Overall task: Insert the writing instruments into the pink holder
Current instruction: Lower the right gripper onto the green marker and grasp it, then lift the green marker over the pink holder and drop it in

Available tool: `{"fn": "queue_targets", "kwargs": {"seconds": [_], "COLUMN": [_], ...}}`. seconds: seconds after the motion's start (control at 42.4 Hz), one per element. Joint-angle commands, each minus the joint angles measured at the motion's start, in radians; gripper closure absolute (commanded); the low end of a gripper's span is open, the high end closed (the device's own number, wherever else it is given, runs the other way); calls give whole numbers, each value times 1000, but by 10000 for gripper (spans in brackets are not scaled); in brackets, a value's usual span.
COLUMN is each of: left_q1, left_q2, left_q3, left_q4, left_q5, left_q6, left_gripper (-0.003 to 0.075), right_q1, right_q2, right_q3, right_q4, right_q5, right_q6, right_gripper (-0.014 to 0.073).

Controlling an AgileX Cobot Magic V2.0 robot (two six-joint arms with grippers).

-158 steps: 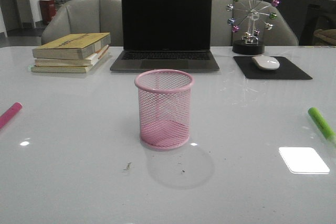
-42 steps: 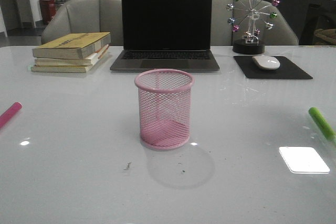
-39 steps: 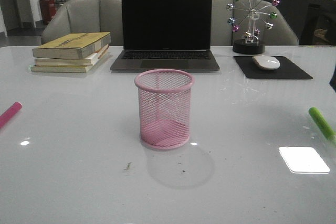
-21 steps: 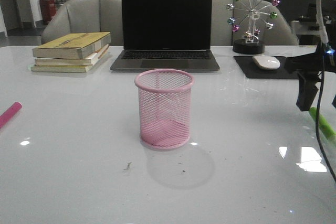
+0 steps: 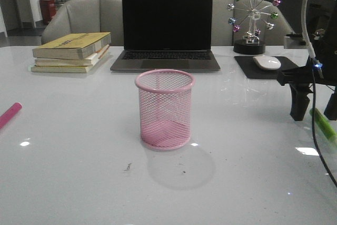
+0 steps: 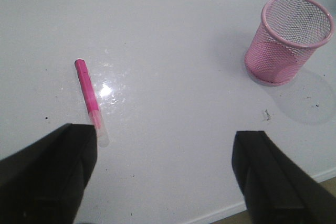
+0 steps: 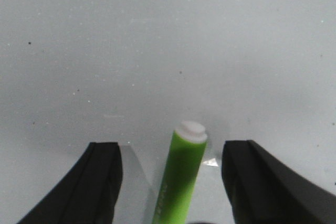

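The pink mesh holder (image 5: 165,109) stands upright and empty at mid-table, also seen in the left wrist view as the holder (image 6: 289,40). The lime green marker (image 5: 322,124) lies flat at the right edge. My right gripper (image 5: 315,106) hangs open over it, one finger on each side; in the right wrist view the green marker (image 7: 181,182) lies between the open fingers of the right gripper (image 7: 173,177), white end pointing away. The magenta marker (image 5: 9,114) lies at the far left, seen as the pink marker (image 6: 88,93) ahead of my open left gripper (image 6: 165,171).
An open black laptop (image 5: 166,27) stands behind the holder. Stacked books (image 5: 71,52) lie at the back left. A mouse (image 5: 267,62) on a black pad and a ferris-wheel ornament (image 5: 253,19) sit at the back right. The table's near edge (image 6: 273,195) shows by the left gripper.
My right arm has come into the front view from the right and lowered over the green marker. The holder and both markers have not moved.
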Motion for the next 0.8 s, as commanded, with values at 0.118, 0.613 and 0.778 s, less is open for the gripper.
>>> {"fn": "queue_targets", "kwargs": {"seconds": [0.118,0.613,0.778], "left_q1": [-11,-11,-11], "left_q2": [0,0,0], "left_q3": [-27,-27,-27], "left_q4": [-6,-6,-6], "left_q5": [-71,-71,-73], "left_q6": [0,0,0], "left_gripper": [140,140,140], "right_q1": [-5,61,194], "right_q2": [-38,-314,-544], "right_q3": [-22,84,246], "right_q4": [7,8,9], "right_q5": [3,-157,-451], "right_q6": [-8,-25,-27], "right_gripper": [263,431,431]}}
